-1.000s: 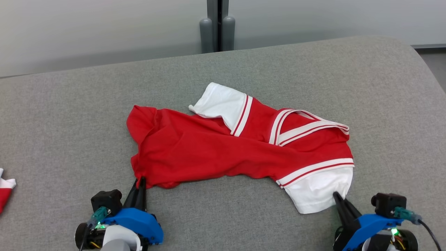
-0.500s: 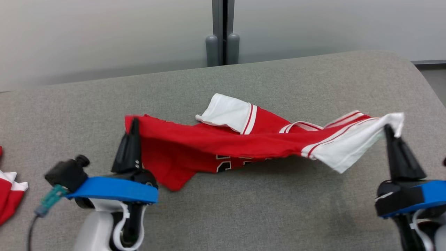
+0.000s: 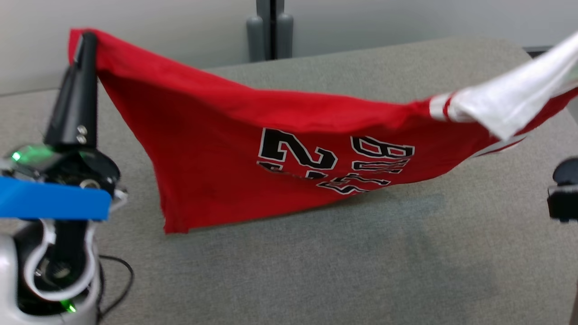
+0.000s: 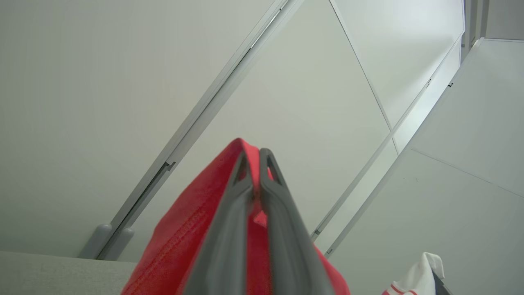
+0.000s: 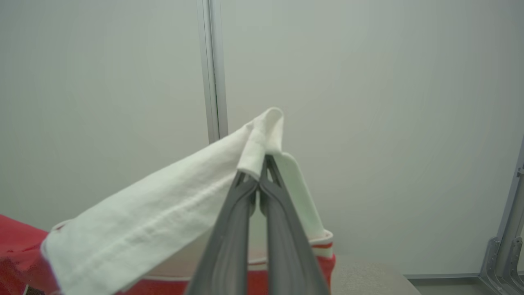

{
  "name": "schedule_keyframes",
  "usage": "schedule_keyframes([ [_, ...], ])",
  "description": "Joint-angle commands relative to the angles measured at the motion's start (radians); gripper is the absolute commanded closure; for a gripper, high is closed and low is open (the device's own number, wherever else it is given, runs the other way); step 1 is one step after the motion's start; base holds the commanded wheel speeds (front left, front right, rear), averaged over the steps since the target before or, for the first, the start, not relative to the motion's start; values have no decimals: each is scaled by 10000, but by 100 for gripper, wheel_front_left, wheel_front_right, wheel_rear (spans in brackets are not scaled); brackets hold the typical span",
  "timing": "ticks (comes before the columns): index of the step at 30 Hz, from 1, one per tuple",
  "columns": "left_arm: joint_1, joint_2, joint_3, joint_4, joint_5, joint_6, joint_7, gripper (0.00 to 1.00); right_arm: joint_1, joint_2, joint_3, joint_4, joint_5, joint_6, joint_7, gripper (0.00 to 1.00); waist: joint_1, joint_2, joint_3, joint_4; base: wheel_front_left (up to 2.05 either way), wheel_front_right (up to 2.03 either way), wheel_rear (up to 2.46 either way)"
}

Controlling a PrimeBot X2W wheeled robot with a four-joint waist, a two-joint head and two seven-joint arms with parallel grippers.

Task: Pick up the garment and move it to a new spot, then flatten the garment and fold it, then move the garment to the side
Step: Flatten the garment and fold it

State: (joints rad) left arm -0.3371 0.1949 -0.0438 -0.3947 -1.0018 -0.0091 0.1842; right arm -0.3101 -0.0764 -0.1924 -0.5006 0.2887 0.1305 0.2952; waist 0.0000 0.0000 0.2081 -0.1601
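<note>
The garment [image 3: 235, 135] is a red jersey with black numbers and white sleeves, stretched in the air above the grey table [image 3: 316, 271]. My left gripper [image 3: 86, 38] is shut on its red corner at the upper left; in the left wrist view the fingers [image 4: 254, 157] pinch red cloth [image 4: 192, 229]. The right gripper [image 5: 262, 166] is shut on the white sleeve [image 5: 163, 217] in the right wrist view; in the head view that sleeve [image 3: 519, 97] rises off the right edge. The lower hem hangs close to the table.
A pale wall with a grey post [image 3: 269, 29] stands behind the table. The table's rounded right end [image 3: 533, 58] lies near the sleeve. A dark part of the right arm [image 3: 564, 194] shows at the right edge.
Both grippers have risen with the garment, lifting it from a crumpled heap on the table into a spread sheet in the air. The head camera has also shifted.
</note>
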Motion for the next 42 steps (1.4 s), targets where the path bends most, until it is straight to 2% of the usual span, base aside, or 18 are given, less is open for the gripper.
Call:
schedule_keyframes([
  [1,-420,203,127,58,63,135,152,100,-451,-132,80,251,129,5,143,100,0,0,283,68,0,0,0],
  [4,-1316,603,335,575,276,435,471,100,-1728,-399,376,1263,503,5,445,100,0,0,1047,-3,0,0,0],
  [8,-2893,993,356,1591,637,618,677,100,-3821,-832,993,3265,914,5,360,100,0,0,2176,-64,0,0,0],
  [11,-4211,1269,286,2554,1072,637,596,100,-5621,-788,1382,4852,1278,5,-58,100,0,0,2864,-119,0,0,0],
  [16,-6530,1717,234,4100,1820,531,225,100,-8532,-764,1677,6890,1069,5,-1337,100,0,0,3642,-213,0,0,0],
  [20,-8222,1740,188,4997,2210,407,-361,100,-10404,-836,1772,7769,589,5,-2540,100,0,0,3871,-219,0,0,0],
  [24,-9233,1829,-39,5637,2617,35,-881,100,-11499,-1018,1913,8278,191,4,-3581,100,0,0,3858,-263,0,0,0],
  [28,-9318,1750,-150,6051,2732,-296,-1480,100,-11479,-1210,2025,8690,238,4,-4117,100,0,0,3834,-331,0,0,0],
  [33,-8465,1676,-373,6526,2901,-692,-2209,100,-10465,-1341,2340,9272,611,5,-4043,100,0,0,3803,-360,0,0,0],
  [35,-7482,1533,-633,6954,2943,-921,-2837,100,-9292,-1402,2667,9555,1129,4,-3990,100,0,0,3765,-381,0,0,0],
  [36,-7482,1533,-633,6954,2943,-921,-2837,100,-9292,-1402,2667,9555,1129,4,-3990,100,0,0,3765,-381,0,0,0],
  [37,-6695,1369,-871,7305,2900,-1023,-3166,100,-8339,-1463,2872,9608,1535,4,-3923,100,0,0,3641,-350,0,0,0],
  [42,-4585,1086,-1458,8093,2940,-1137,-3868,100,-5686,-1639,2995,9458,2183,5,-3531,100,0,0,2993,-212,0,0,0],
])
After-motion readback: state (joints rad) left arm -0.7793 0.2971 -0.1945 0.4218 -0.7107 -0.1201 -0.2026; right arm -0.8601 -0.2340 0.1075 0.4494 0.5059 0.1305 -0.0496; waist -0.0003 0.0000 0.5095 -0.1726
